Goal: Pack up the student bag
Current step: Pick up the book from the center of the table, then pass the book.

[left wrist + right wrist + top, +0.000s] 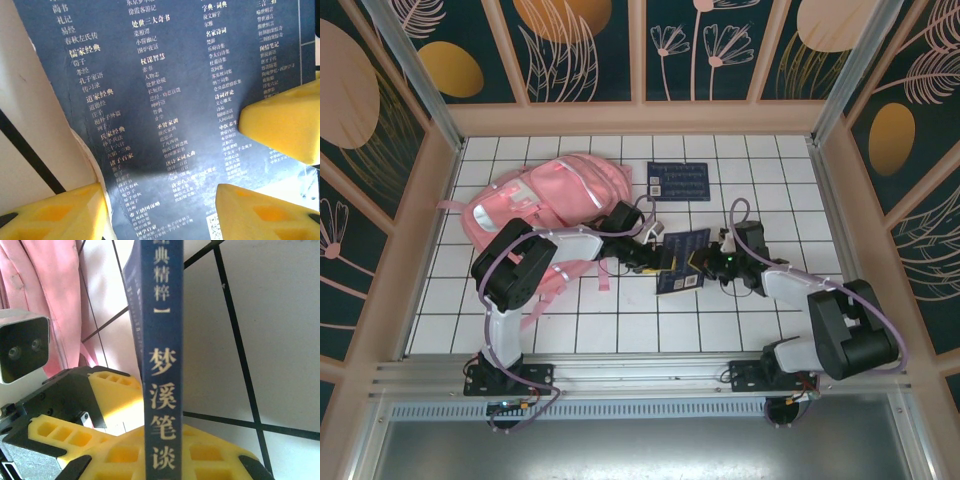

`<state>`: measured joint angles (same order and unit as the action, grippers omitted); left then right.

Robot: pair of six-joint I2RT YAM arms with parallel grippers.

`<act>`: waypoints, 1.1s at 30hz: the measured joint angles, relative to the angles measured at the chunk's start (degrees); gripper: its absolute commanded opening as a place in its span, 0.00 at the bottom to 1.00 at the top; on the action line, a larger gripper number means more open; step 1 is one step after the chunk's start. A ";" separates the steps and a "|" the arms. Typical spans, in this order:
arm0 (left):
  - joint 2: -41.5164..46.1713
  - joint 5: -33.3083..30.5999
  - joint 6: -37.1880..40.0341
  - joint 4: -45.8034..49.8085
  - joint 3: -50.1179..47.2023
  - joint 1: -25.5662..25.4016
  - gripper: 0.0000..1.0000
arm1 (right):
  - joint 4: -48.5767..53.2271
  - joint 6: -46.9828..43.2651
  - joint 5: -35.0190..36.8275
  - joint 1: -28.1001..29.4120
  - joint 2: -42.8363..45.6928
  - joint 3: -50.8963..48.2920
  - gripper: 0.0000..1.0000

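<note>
**Taking the book in both claws**

Your right claw (704,262) is clenched on the dark blue book (682,262) at the centre of the overhead frame. From its wrist camera the spine stands upright, rising from between the yellow fingers. Your left claw (159,195) is released, its fingers spread to either side of the printed back cover.

I judge the step in hand to be getting this book lifted and into both claws. The bag lies flat in the upper left of the overhead frame, apart from the book, with its straps trailing toward the lower left.

Hold the right grip firm, because a thin book held by one edge will likely swing or fan open. If you mean to pass it across, close the left claw squarely on the cover before the right lets go. I cannot tell whether the bag's zip is open, so check before you carry. A second dark book (678,181) lies flat just right of the bag, at upper centre.

An aluminium rail (650,372) runs along the bottom of the frame, with both arm bases bolted to it. Above it, the table (760,330) is white and gridded with dark lines. Farthest off, dark panels (580,50) painted with leaves and orange discs wall it in on three sides.
</note>
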<state>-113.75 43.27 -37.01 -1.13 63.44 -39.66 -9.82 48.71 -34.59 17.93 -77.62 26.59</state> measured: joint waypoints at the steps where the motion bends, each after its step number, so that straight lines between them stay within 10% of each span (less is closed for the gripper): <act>1: 0.13 -0.33 -0.17 -0.09 -0.22 0.00 0.61 | -0.26 -0.20 -0.04 0.00 -0.07 0.00 0.00; 21: 34.56 -0.85 -3.41 -10.12 -4.50 6.60 0.76 | 2.27 -10.32 -16.61 1.16 21.49 17.55 0.00; 29: 35.41 8.50 -7.89 -19.67 -5.68 6.60 0.66 | 2.32 -10.91 -23.93 3.37 22.14 21.31 0.00; 33: 37.07 11.96 -13.44 -30.18 -8.37 6.60 0.43 | 2.43 -10.99 -25.40 4.04 22.14 21.68 0.00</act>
<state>-76.69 55.22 -50.46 -31.31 55.07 -33.06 -7.40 37.71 -59.99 21.98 -55.48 48.27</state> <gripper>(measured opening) 0.551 0.129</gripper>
